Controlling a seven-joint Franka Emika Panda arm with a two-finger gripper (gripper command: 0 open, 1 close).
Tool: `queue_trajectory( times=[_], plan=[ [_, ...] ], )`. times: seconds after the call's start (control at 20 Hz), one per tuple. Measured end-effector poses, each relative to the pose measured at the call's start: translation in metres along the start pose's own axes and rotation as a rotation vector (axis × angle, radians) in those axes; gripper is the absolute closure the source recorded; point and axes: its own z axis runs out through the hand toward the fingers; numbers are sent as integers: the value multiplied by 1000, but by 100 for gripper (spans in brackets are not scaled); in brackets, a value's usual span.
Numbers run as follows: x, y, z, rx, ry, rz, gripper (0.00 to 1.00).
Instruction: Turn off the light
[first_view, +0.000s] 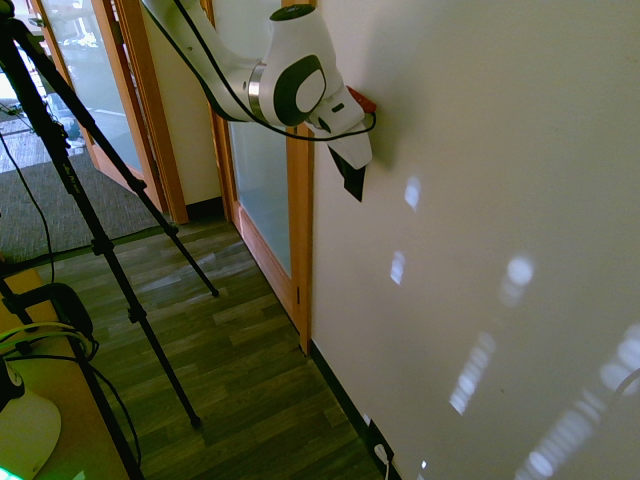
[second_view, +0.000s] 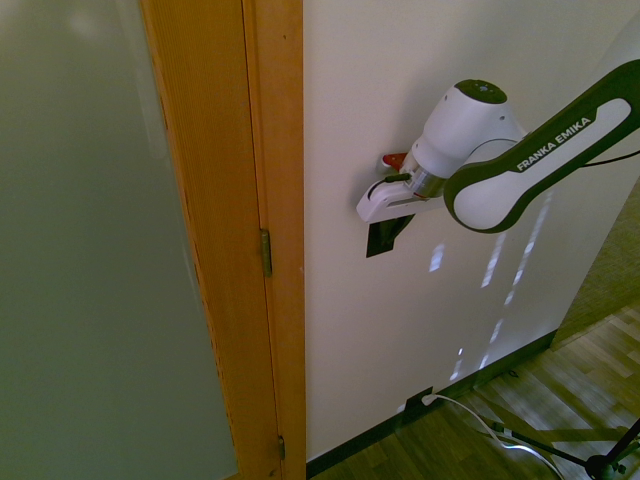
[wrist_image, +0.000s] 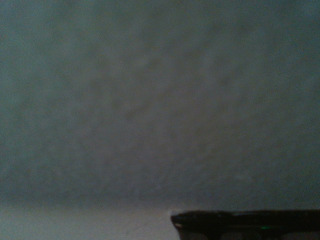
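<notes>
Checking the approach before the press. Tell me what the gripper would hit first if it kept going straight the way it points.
The gripper points at the wall, right at the black switch plate. It would probably meet the plate's upper part first, though depth is unclear.

The arm (second_view: 560, 150) bears the white lettering "FRANKA EMIKA" along its link.

White arm (first_view: 290, 80) against cream wall (first_view: 500, 150), black switch (first_view: 354, 180) beneath, wooden door frame (first_view: 300, 240)
</notes>
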Motion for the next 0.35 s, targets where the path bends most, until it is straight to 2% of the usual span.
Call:
queue_trajectory(
  times=[0.2,0.35],
  plan=[
    [-8,5,-2,35,6,-10,0],
    [-24,27,-11,61,13,-14,0]
  ],
)
